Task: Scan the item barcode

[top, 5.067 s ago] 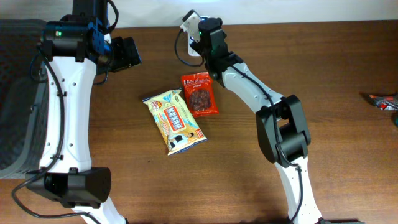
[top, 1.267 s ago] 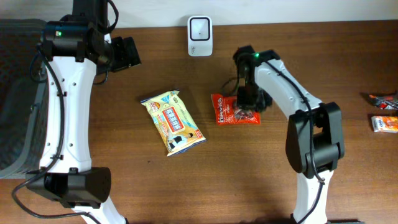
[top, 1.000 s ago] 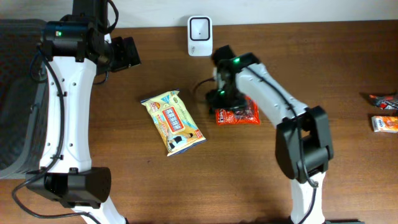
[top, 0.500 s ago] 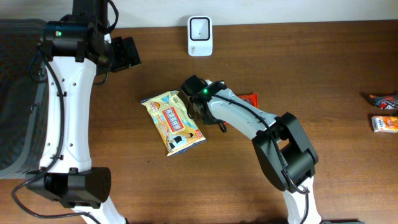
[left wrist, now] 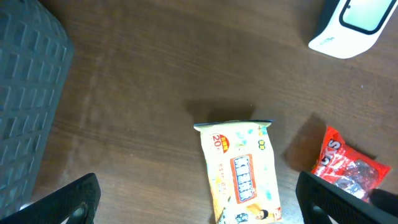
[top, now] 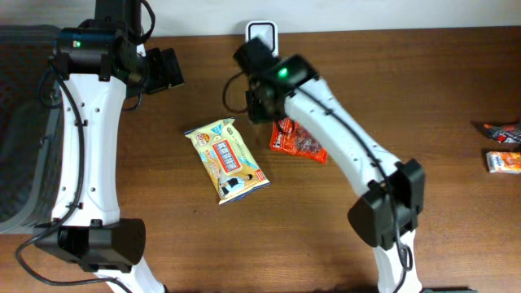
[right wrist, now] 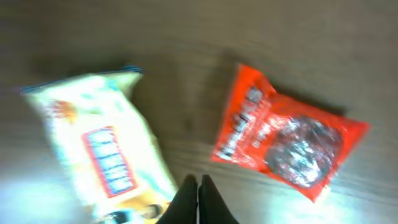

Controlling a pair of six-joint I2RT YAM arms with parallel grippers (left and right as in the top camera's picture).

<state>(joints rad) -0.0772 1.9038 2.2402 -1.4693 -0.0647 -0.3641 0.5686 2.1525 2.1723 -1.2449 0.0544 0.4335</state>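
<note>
right fingers (right wrist: pixel 205 199): pressed fully together, nothing between them; hung above the table (top: pixel 440 89) pointing down at the gap between the two packets.
left fingers (left wrist: pixel 68 199): spread as wide as they go, empty; parked high at the far left of the table, seemingly to stay out of the way and keep its camera on the packets.
red packet (top: pixel 297 140): likely the item to scan. Lay flat on the table, tilted, just beside the right arm and not in any grip. Printed front faced up in both wrist views; no barcode showed, so it was probably on the underside.
scanner (left wrist: pixel 354 25): white unit at the table's far edge, window facing up and out. Half hidden behind the right arm in the overhead view. Near the red packet but not touching.
yellow packet (top: pixel 228 159): flat, front up, left of the red one, apart from it. Untouched.
grey bin (top: pixel 20 122): off the left side, near the left arm.
small packets (top: pixel 501 146): two at the far right edge, well apart from the rest.
step: judged as before pickup; the shut fingers could nudge but not grasp.
next: open, take the red packet by an edge, turn its back to the scanner.
risk: thin crinkly foil, likely to slide or fold when pinched.
</note>
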